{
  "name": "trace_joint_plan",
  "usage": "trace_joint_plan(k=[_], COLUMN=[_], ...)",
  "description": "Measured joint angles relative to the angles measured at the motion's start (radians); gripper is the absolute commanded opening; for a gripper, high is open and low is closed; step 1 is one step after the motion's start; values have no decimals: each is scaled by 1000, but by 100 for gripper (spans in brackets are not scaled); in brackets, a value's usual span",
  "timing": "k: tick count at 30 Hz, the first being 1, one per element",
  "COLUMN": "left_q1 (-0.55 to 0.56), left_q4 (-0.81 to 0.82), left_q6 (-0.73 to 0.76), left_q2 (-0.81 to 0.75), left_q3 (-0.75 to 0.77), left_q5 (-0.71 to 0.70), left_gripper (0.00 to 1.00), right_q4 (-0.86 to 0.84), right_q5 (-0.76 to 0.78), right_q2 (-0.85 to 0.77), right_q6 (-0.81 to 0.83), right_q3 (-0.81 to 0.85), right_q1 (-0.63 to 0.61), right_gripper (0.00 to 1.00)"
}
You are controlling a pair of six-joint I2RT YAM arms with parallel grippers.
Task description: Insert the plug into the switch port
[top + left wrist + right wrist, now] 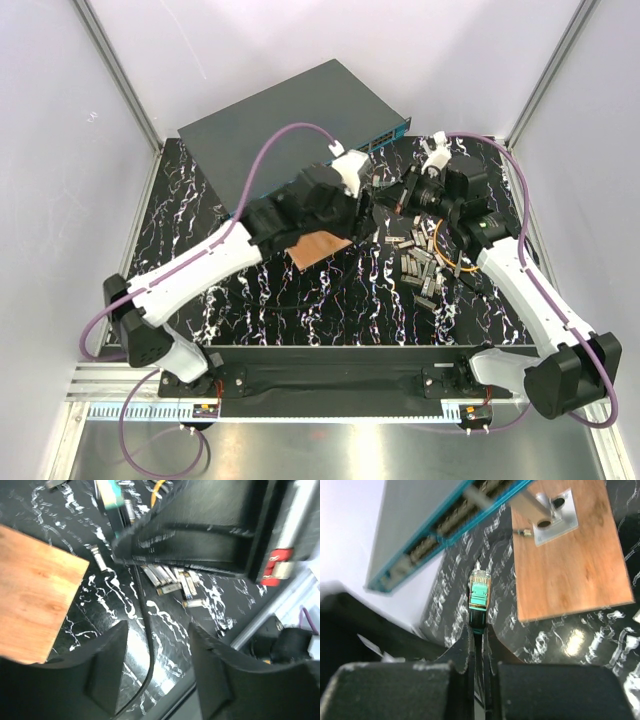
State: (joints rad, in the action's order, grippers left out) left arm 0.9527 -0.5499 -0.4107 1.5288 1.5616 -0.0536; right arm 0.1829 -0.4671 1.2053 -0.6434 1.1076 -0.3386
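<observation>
The switch (290, 120) lies at the back, dark grey on top, its teal front edge with a row of ports facing the front right; it also shows in the right wrist view (435, 527). My right gripper (478, 630) is shut on the black cable just behind the teal plug (480, 592), whose clear tip points toward the port row, a short gap away. From above, the right gripper (397, 195) hovers in front of the switch. My left gripper (157, 627) is open, with the black cable (146, 630) running loosely between its fingers; from above it (365, 208) is close beside the right gripper.
A small wooden board (320, 247) with a metal bracket (552, 515) lies under the left arm. Several loose metal modules (420, 265) and an orange cable (447, 250) lie at the right. White walls enclose the black marbled mat (330, 300).
</observation>
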Motion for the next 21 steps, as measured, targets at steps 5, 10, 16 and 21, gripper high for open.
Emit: trace_joint_plan(k=[5,10,16,21], left_q1=[-144,-321,-471,-626], left_q4=[-101,-200,-283,-356], left_q6=[107,243,346,367], left_q2=[-90,-216,-303,-270], left_q3=[44,122,143,143], left_q5=[189,245,211,183], left_gripper=[72,73,74,74], right_q4=[158,326,461,560], right_q5=[-71,-137,-145,-126], right_q2=[-12,-1,92,211], right_q6=[172,320,447,517], right_q3=[56,162,304,429], right_q1=[0,-8,-113,-225], right_gripper=[0,0,0,0])
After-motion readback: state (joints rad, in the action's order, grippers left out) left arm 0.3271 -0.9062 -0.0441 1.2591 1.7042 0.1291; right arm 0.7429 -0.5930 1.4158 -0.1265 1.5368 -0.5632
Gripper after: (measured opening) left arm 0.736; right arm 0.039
